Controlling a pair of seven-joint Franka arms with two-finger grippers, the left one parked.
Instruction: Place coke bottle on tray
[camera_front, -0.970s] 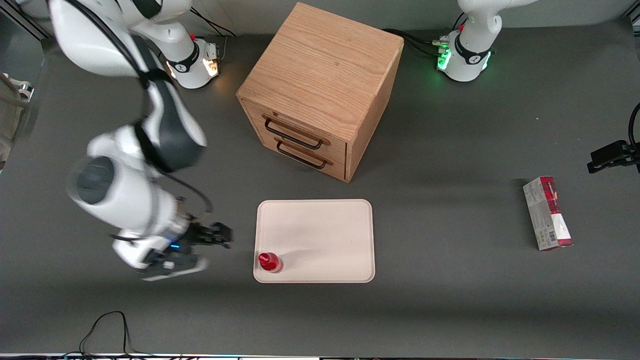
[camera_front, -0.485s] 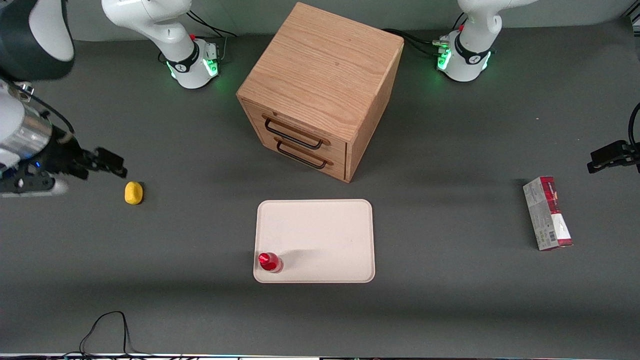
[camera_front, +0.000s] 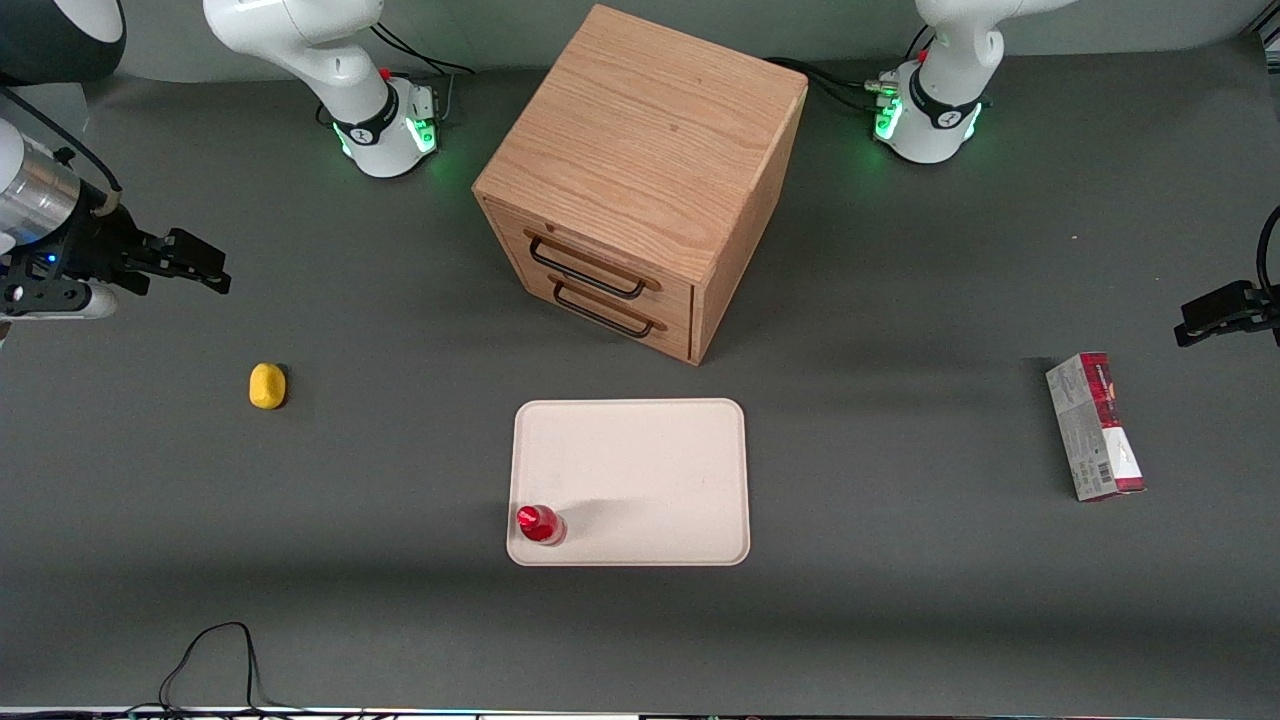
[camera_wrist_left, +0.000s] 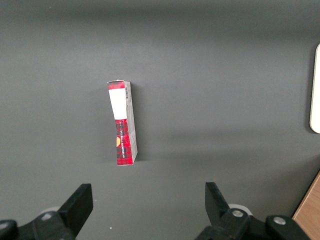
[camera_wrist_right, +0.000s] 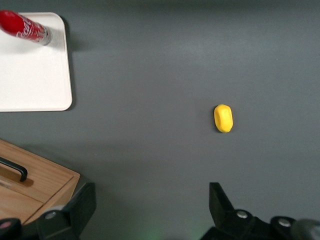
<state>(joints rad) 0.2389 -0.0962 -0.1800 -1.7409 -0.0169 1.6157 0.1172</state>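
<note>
The coke bottle (camera_front: 540, 524), small and red with a red cap, stands upright on the cream tray (camera_front: 640, 450), in the tray corner nearest the front camera and toward the working arm's end. It also shows in the right wrist view (camera_wrist_right: 25, 28) on the tray (camera_wrist_right: 35, 80). My right gripper (camera_front: 205, 268) is open and empty, raised high above the table at the working arm's end, well away from the tray. In its wrist view the gripper (camera_wrist_right: 150, 205) has its fingers wide apart with nothing between them.
A wooden drawer cabinet (camera_front: 640, 180) stands farther from the front camera than the tray. A small yellow object (camera_front: 267, 386) lies on the table below my gripper, also in the wrist view (camera_wrist_right: 223, 118). A red-and-grey carton (camera_front: 1095, 426) lies toward the parked arm's end.
My right gripper has drawn away from the tray toward the working arm's end and risen, uncovering the yellow object. The bottle stays standing on the tray.
</note>
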